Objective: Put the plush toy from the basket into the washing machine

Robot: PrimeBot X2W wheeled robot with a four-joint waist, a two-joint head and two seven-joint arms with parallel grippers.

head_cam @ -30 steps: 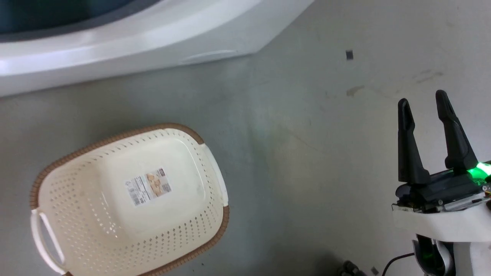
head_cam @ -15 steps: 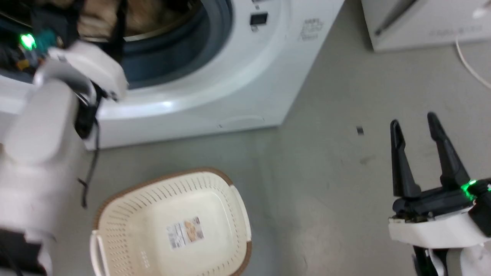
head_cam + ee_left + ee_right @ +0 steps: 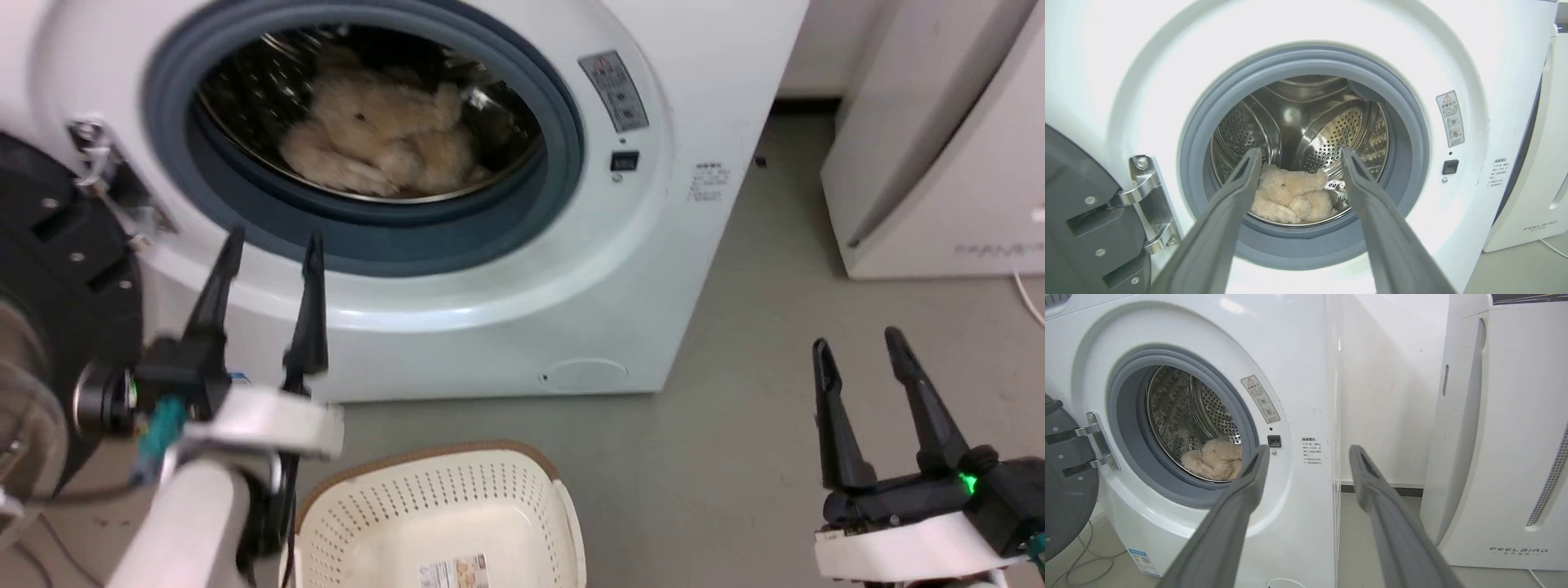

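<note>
Inside the drum [image 3: 1306,122] of the washing machine [image 3: 653,245], the plush toy [image 3: 384,135] lies on the lower curve, close behind the drum's front edge and wholly past the grey-blue rubber seal [image 3: 367,245]. As far as the three views show, no limb hangs over the seal. The basket [image 3: 424,498] stands on the floor [image 3: 735,408] just in front of the machine's bottom edge. The part of it that shows holds nothing but the paper label [image 3: 454,572] on its bottom, and its near part is cut off.

The left gripper [image 3: 273,238] hangs outside the opening, in front of the seal's lower left. Its two fingers are spread apart with nothing between them. In the left wrist view the toy shows through the gap, well beyond the tips. The right gripper [image 3: 856,343] is over the floor, well to the right of the machine's front corner, its fingers likewise spread and empty.

Judged from this, the main part of the task is done: the toy is out of the basket, in the machine, and let go. The door [image 3: 49,269] stands swung open at the machine's left edge, but the task does not ask for it to be closed. Little seems left beyond drawing the arms clear. The toy sits near the drum's front edge but looks settled.
</note>
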